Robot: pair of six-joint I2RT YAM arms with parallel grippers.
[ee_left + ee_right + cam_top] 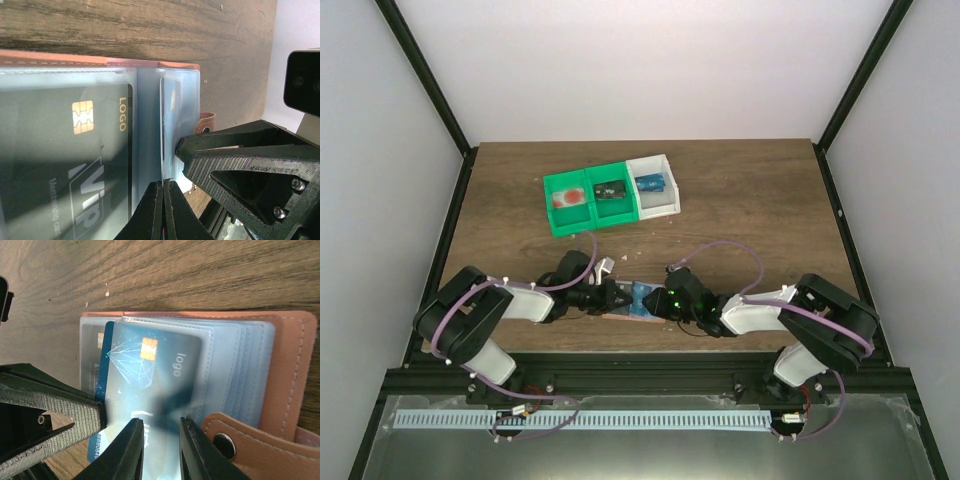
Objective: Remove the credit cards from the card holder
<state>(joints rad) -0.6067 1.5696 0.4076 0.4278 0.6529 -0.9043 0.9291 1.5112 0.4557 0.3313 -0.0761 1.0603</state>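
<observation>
- Top external view shows us both arms meeting low over the holder [636, 300], which lies open on the table [750, 220] near the front edge, between the two bases.
- Left wrist view: the left fingers [147, 215] are clenched on the edge of the blue card, which sticks out of its sleeve [161, 125]. We take this as drawing the card out of its pocket.
- Beside that sleeve a dark card [65, 175] lies flat in its own pocket, not yet out.
- Right wrist view: the right fingers [127, 450] stand parted, astride the near end of the blue card [150, 370], which sits partly inside a sleeve. We cannot tell whether they touch it.
- We judge the next move to be a further pull on that card by the left fingers, while the right side stays at the holder.
- Bins [595, 226] sit further back, well apart, likely where cards go.
</observation>
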